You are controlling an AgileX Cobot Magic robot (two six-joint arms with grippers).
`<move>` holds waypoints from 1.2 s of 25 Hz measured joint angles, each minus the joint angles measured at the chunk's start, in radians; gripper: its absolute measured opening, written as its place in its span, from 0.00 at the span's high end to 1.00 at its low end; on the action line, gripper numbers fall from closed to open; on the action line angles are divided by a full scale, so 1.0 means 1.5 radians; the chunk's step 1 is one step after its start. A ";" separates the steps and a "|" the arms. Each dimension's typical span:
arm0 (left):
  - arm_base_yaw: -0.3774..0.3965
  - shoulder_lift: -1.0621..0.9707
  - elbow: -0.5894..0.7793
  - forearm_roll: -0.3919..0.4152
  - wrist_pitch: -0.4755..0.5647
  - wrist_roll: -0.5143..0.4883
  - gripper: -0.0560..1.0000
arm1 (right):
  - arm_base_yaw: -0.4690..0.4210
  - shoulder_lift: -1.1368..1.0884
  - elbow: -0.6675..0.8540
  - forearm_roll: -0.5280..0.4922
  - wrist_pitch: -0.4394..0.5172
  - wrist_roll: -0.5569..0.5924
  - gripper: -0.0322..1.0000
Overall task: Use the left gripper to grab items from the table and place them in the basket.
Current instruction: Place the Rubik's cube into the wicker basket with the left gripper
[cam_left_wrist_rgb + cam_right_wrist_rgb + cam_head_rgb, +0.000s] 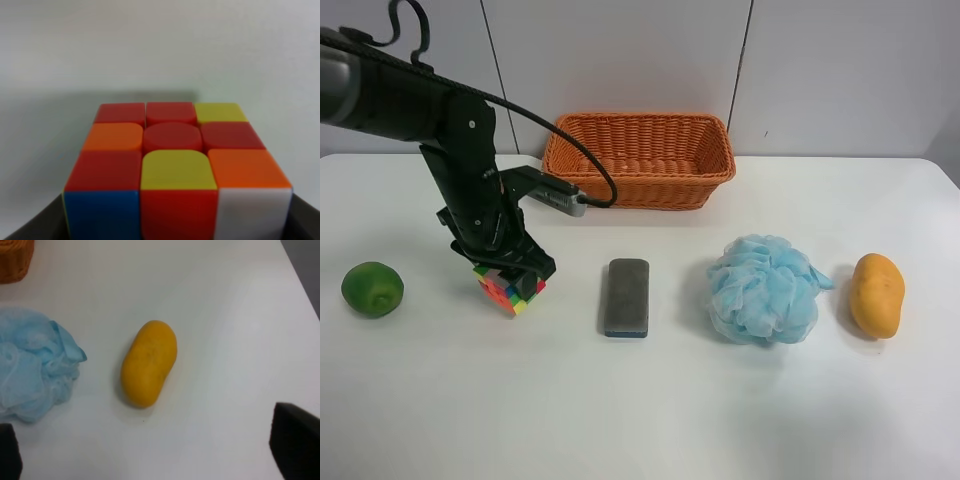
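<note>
Left wrist view: black left end effector [167,227] pinches the multicoloured puzzle cube [172,165] by opposite sides, presumably for lifting

Bright, even light; soft faint shadows on table [650,410]; exterior view sharp; both wrist views slightly blurred.

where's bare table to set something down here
Bare: the wide strip of table below the whole row in the high view, and the band between basket and sponge. Tight: around the cube under the left gripper, and between pouf and mango.
</note>
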 joint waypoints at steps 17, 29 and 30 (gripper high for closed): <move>0.000 -0.125 -0.231 -0.012 0.119 -0.045 0.41 | 0.000 0.000 0.000 0.000 0.000 0.000 0.01; 0.000 0.129 -0.594 -0.017 0.128 -0.040 0.41 | 0.000 0.000 0.000 0.000 0.000 0.000 0.01; 0.000 0.153 -0.615 -0.017 0.127 -0.039 0.41 | 0.000 0.000 0.000 0.000 0.000 0.000 0.01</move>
